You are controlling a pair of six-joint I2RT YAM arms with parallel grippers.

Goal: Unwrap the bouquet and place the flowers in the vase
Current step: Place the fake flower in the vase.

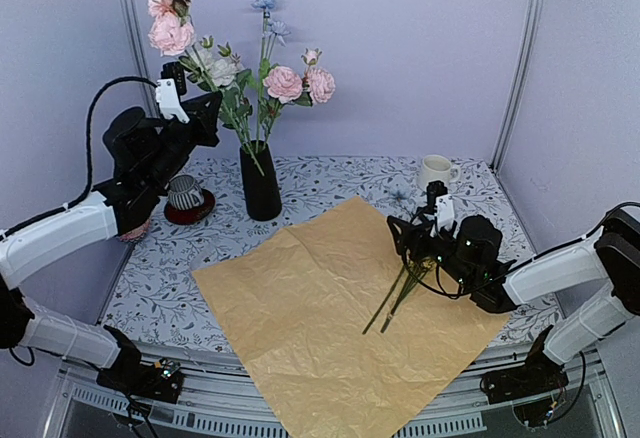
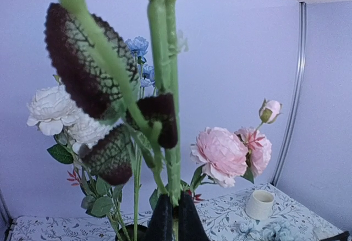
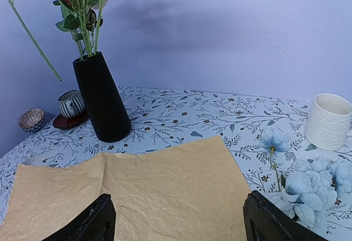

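Left wrist view: the left gripper [image 2: 175, 222] is pinched shut on a pink-rose stem [image 1: 172, 33], held high at the left. Its long axis slants down and to the right, and the cut end hangs beside the vase [image 1: 260, 186], not in its mouth. It likely needs lifting over the rim. The vase, just right of that hand, holds several flowers [image 1: 295, 83]. Further right, loose stems [image 1: 395, 300] lie on the flattened paper [image 1: 300, 358] under the right gripper [image 1: 415, 233], whose jaws are spread wide and hold nothing.
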